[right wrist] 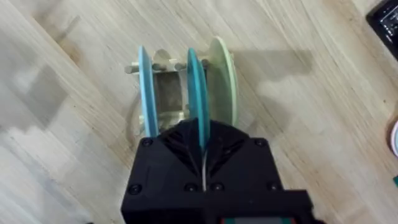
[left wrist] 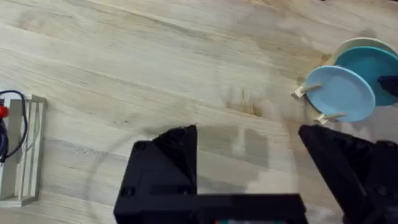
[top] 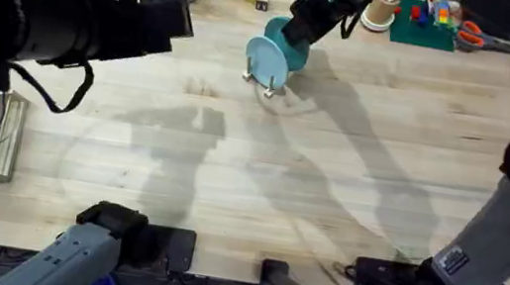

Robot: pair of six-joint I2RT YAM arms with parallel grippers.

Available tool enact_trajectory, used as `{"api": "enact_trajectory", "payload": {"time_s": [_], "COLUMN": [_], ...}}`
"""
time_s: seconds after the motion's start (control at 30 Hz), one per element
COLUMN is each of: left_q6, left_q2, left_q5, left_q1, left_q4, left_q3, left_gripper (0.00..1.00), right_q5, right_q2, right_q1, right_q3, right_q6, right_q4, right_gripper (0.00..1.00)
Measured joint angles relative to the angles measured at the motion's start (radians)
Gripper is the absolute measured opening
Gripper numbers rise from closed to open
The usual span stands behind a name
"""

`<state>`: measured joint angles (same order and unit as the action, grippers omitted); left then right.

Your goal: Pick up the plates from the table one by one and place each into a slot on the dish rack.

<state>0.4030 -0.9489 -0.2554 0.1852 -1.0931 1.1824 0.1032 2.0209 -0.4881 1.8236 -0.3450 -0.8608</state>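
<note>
Right tool (right wrist: 202, 146) is pinched shut on the rim of the turquoise plate (right wrist: 197, 87), which stands on edge in the middle slot of the rack (top: 266, 76) near the far edge of the desk (top: 328, 193), a little right of centre. A blue plate (right wrist: 145, 93) stands in the slot on one side of it and a yellow-green plate (right wrist: 222, 74) on the other, all three upright, parallel and apart. From the right wrist the turquoise plate runs straight away from the tool, edge-on, so the tool sits directly above the plate's rim, in line with its plane. I'd judge the plate is seated or close to it, and what remains is to let go and lift clear along that same plane without nudging its neighbours.

Left tool (left wrist: 249, 174) hangs wide open with nothing in it, well back from the rack over the left part of the desk; the right arm is plainly the nearer one.

How deep the turquoise plate sits between the pegs is hard to say, since the tool body covers its near rim and the plates hide most of the rack's base.
</note>
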Motion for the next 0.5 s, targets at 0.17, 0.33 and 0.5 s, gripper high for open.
{"api": "enact_trajectory", "payload": {"time_s": [0.17,0.33,0.5], "left_q6": [0.0,0.0,0.0], "left_q2": [0.0,0.0,0.0], "left_q5": [0.0,0.0,0.0], "left_q1": [0.0,0.0,0.0], "left_q4": [0.0,0.0,0.0], "left_q3": [0.0,0.0,0.0], "left_gripper": [0.994,0.993,0.996], "right_q5": [0.0,-0.002,-0.002], "right_q2": [0.0,0.0,0.0], "right_q1": [0.0,0.0,0.0], "right_q3": [0.0,-0.001,-0.001], "right_q6": [0.0,0.001,0.0], "right_q4": [0.0,-0.003,-0.004], "right_gripper": [0.035,0.131,0.26]}}
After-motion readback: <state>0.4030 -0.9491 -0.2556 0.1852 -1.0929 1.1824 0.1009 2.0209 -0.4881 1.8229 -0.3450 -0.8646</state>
